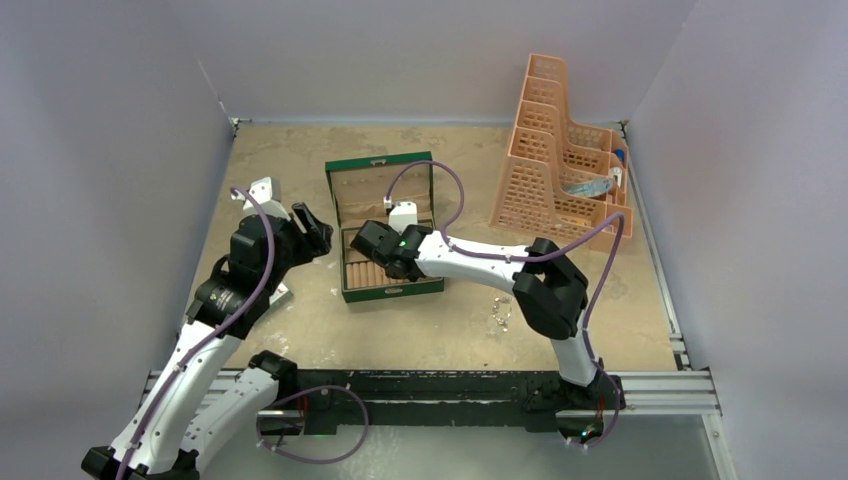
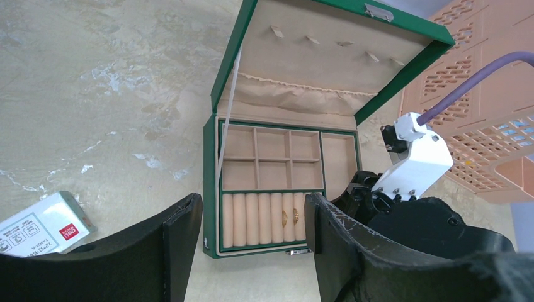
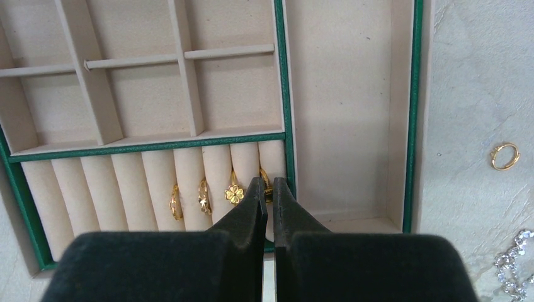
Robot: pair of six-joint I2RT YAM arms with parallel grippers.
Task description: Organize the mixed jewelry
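Observation:
The mixed jewelry is split between the table and the open green box (image 3: 415, 126). Three gold rings (image 3: 235, 193) stand in the slots between the box's beige rolls. A fourth ring (image 3: 264, 178) is half hidden behind my right gripper (image 3: 267, 184), which is shut with its tips right at that ring. I cannot tell if it is pinched. One loose gold ring (image 3: 505, 156) and a silvery chain (image 3: 513, 264) lie on the table right of the box. My left gripper (image 2: 252, 214) hovers open to the left of the box (image 2: 211, 189) with nothing between its fingers.
An orange plastic rack (image 1: 560, 150) stands at the back right. A small white carton (image 2: 44, 226) lies on the table left of the box. The box lid (image 2: 327, 56) stands up behind the tray. Grey walls close in the table on three sides.

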